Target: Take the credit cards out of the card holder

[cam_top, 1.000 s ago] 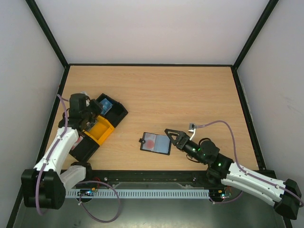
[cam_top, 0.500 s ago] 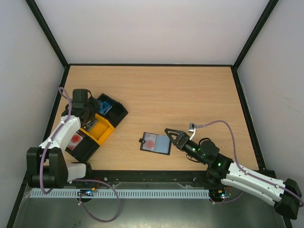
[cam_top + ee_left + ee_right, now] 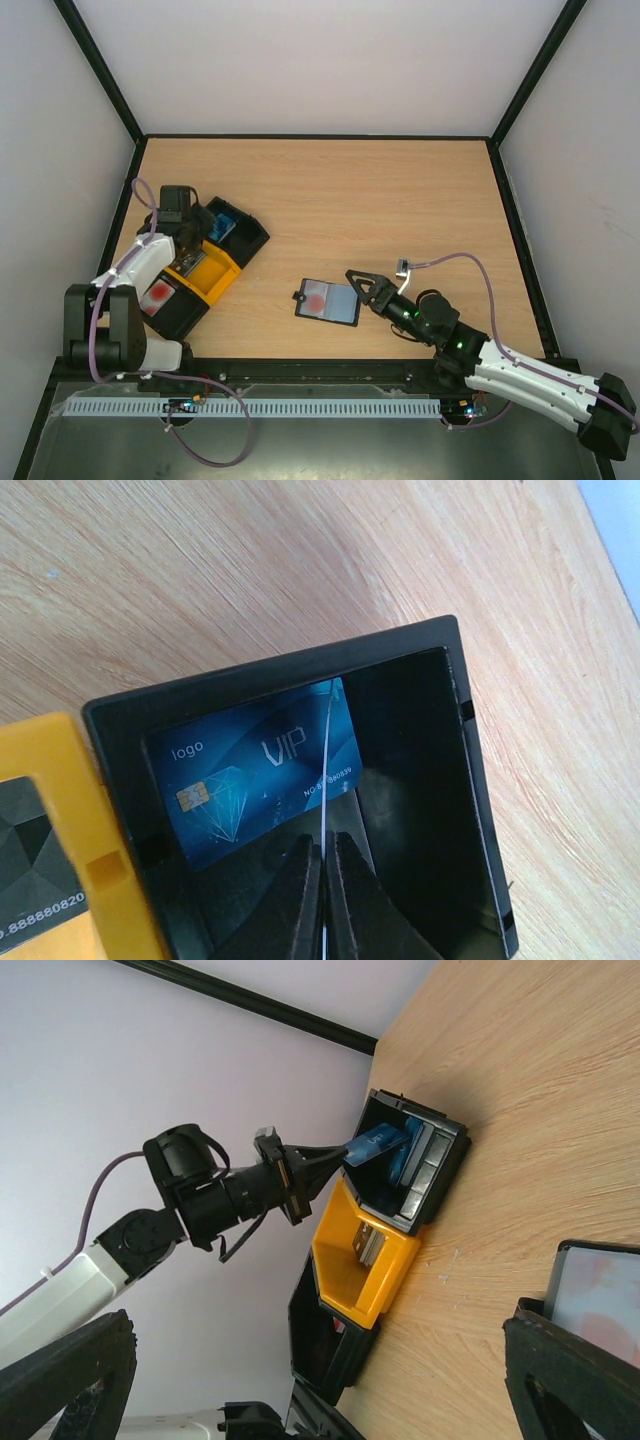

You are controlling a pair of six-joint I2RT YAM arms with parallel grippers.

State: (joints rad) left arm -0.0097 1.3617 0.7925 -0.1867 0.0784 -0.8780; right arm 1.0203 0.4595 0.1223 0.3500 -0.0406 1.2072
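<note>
The black card holder (image 3: 328, 301) lies open mid-table, a red-spotted card (image 3: 317, 298) showing beside its grey-blue panel. It also shows in the right wrist view (image 3: 600, 1295). My right gripper (image 3: 362, 284) is open at the holder's right edge, with its fingers (image 3: 570, 1370) spread wide and nothing between them. My left gripper (image 3: 205, 228) is shut on a blue card (image 3: 372, 1144), seen edge-on in the left wrist view (image 3: 327, 770). It holds the card over the far black tray (image 3: 250, 238). Another blue VIP card (image 3: 250, 780) lies flat in that tray.
An orange tray (image 3: 212, 278) holding a dark card sits beside the far black tray. A second black tray (image 3: 165, 310) with a red-spotted card (image 3: 158, 293) lies nearer. The trays stand by the left wall. A black frame edges the table.
My left arm has moved forward and slightly away from the left wall, and its gripper has shifted a little toward the far black tray. The red-spotted card in the near tray has come into view. The right arm has not moved.
</note>
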